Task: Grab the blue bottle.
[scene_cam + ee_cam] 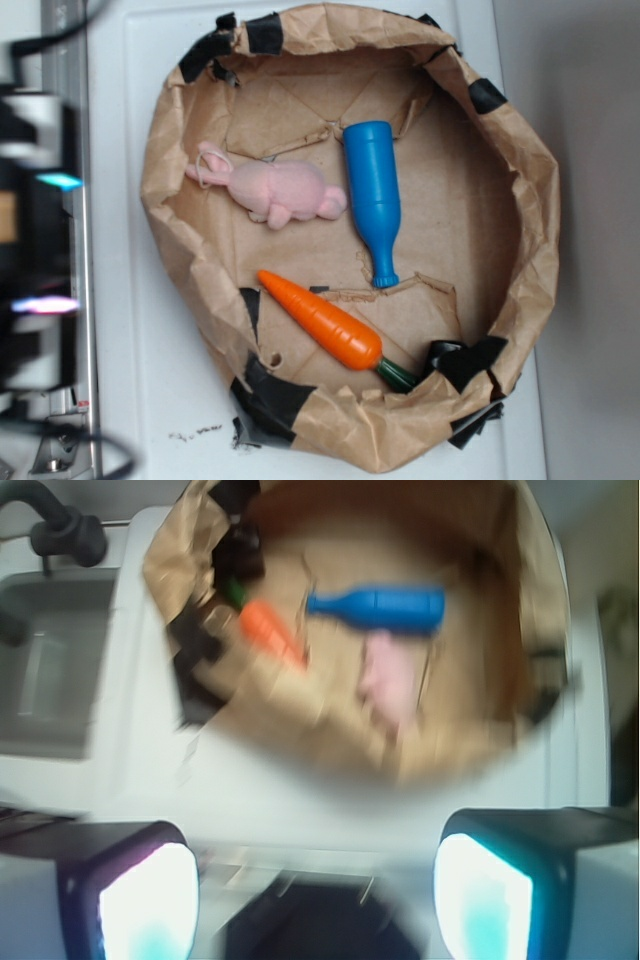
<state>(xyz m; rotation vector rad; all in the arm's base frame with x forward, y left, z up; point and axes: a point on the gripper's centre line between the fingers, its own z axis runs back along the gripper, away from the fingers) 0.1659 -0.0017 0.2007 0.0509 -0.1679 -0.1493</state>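
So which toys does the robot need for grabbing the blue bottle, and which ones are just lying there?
Needed for the job:
- the blue bottle, lying on its side inside the paper nest
- the gripper, away from the nest, nothing between its fingers

Just lying about:
- the pink bunny, beside the bottle
- the orange carrot, near the bottle's neck
- the brown paper nest holding all three

Wrist view motion-blurred throughout: blue bottle [380, 607], carrot [270, 632] and pink toy [388, 680] lack detail. Paper bowl [160, 570] cut off at 12 o'clock. Exterior view: robot [35, 250] at 9 o'clock blurred, cropped.
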